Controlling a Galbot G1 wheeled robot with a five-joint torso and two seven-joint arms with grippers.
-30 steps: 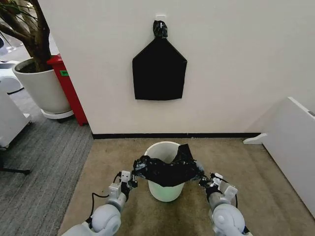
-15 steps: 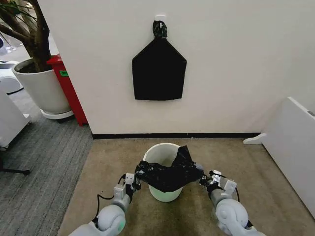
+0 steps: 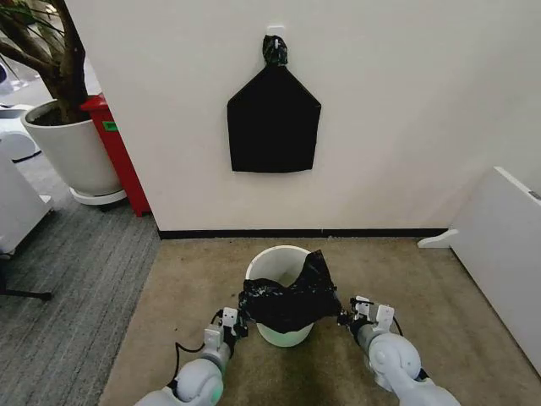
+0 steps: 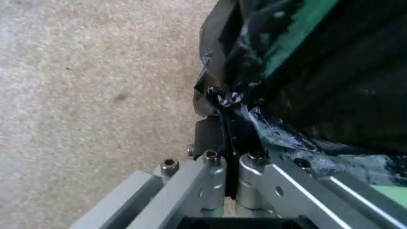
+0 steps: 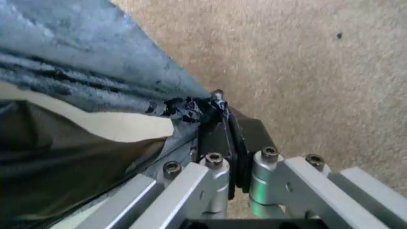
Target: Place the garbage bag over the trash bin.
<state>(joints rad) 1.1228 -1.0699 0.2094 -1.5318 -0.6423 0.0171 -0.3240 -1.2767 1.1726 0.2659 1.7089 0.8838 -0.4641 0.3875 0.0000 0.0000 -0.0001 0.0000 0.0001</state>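
One trash bin (image 3: 275,264), one glossy, crinkled garbage bag (image 3: 287,302) between my left tool (image 3: 237,322) and right tool (image 3: 348,315), both clenched on its edges.

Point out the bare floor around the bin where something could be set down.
Bare carpet between the trash bin and wall baseboard, and on both sides. Crowded near the robot: left claw and right claw pinch the garbage bag.

A cream wall (image 3: 406,110) with a dark baseboard (image 3: 296,233) fills the upper frame; tan carpet (image 3: 169,296) below, grey carpet (image 3: 68,288) lower left (perhaps ribbed), white panel (image 3: 507,254) at right.
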